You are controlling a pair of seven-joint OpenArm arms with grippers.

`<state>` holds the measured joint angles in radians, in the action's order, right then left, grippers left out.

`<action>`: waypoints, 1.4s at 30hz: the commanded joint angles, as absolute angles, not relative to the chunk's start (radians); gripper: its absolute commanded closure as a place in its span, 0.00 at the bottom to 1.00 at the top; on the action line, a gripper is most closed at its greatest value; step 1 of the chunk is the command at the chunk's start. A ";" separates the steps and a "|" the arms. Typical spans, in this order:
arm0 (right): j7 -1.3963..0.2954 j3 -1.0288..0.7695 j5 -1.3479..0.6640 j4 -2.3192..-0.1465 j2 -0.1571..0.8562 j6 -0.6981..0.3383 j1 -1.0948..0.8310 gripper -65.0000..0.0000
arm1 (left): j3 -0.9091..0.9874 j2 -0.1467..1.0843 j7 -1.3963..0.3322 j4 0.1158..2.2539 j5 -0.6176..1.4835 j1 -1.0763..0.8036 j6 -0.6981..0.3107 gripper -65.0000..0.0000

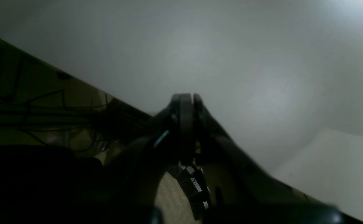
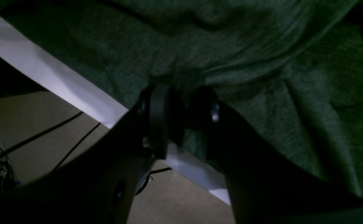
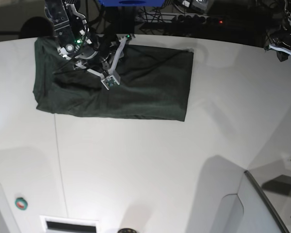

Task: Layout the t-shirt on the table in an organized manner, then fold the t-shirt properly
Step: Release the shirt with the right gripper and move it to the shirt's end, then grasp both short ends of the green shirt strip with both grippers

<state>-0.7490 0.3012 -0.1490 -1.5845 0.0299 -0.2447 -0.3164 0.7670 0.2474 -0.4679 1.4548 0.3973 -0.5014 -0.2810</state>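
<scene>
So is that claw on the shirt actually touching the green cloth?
Touching. In the right wrist view, the right gripper has its fingertips pressed into the t-shirt, with bunched cloth sitting between the part-closed jaws near the table edge.

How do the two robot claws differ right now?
The right gripper sits over the t-shirt at the table's far edge, with dark green cloth between its fingers; the left gripper hangs over bare white tabletop, touching nothing. The right's jaws stand a little apart around the cloth; the left's are pressed together. Both are black two-fingered claws.
</scene>
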 commanded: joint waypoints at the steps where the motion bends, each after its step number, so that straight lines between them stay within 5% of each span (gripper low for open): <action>1: -0.736 0.303 -0.156 -1.606 0.025 -0.240 -0.314 0.82 | 0.776 0.266 -0.450 1.468 0.406 -0.507 -0.278 1.00; 4: -0.736 0.300 -0.156 -1.606 0.025 -0.240 -0.314 1.00 | 0.776 0.266 -0.450 1.468 0.406 -0.507 -0.278 1.00; 24: -0.789 0.297 -0.151 -1.682 0.068 -0.168 -0.312 0.97 | 0.776 0.266 -0.450 1.468 0.406 -0.506 -0.278 1.00; 31: -0.852 0.200 -0.151 -1.744 0.073 -0.166 -0.329 0.64 | 0.776 0.266 -0.450 1.468 0.406 -0.506 -0.278 1.00; 36: -0.848 -0.128 -0.177 -1.837 0.073 -0.193 -0.343 0.47 | 0.776 0.266 -0.450 1.468 0.406 -0.506 -0.278 1.00; 39: -0.871 -0.367 -0.308 -1.756 0.076 -0.374 -0.283 0.30 | 0.765 0.266 -0.450 1.468 0.404 -0.506 -0.278 1.00; 42: -0.940 -0.562 -0.395 -1.630 0.105 -0.604 -0.206 0.29 | 0.740 0.259 -0.450 1.468 0.404 -0.479 -0.278 1.00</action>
